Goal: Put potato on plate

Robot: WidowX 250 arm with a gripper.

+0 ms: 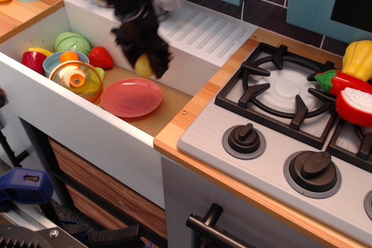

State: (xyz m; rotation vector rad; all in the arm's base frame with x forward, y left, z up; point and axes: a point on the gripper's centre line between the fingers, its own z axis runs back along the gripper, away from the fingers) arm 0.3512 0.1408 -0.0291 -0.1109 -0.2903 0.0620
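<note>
claw [145, 65] gripping smooth yellow potato [143, 65] | above round coral plate [131, 97]

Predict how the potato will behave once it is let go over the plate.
The potato looks rounded and smooth, so it may roll on landing. The plate has a raised rim that would probably stop it. It looks like hard plastic, so it is unlikely to squash between the fingers.

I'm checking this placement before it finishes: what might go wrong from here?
1. The potato hangs in the gripper over the far rim of the plate, not its middle; released here, it may roll off onto the sink floor.
2. The orange domed lid sits close beside the plate, so the arm might knock it if it drifts that way.
3. The arm is motion-blurred; the potato could shift in the grip.
</note>
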